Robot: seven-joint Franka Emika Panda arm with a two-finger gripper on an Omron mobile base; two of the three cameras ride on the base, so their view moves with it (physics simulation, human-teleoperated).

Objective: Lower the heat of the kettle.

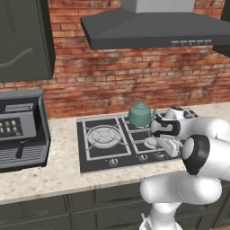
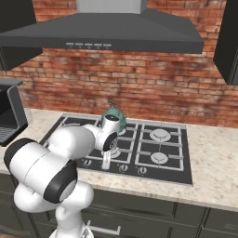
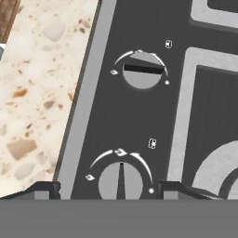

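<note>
Poised over the front strip of the stove (image 1: 85,148), my claw (image 3: 108,188) hangs spread, a fingertip on either side of the nearer knob (image 3: 121,180), not yet pinching it; that knob's marker runs along my line of sight, while the farther knob (image 3: 143,69) has its bar lying across; beyond the knobs sit the burner grates (image 1: 103,136); the kettle (image 1: 141,114), teal and squat, rests on a rear burner just behind my wrist, in front of the brick wall (image 2: 139,79); I judge this the reaching step, with the dial still to be grasped; next I must come down squarely, close on the knob and turn it toward low, provided this is the kettle's burner, which I cannot confirm.
</note>
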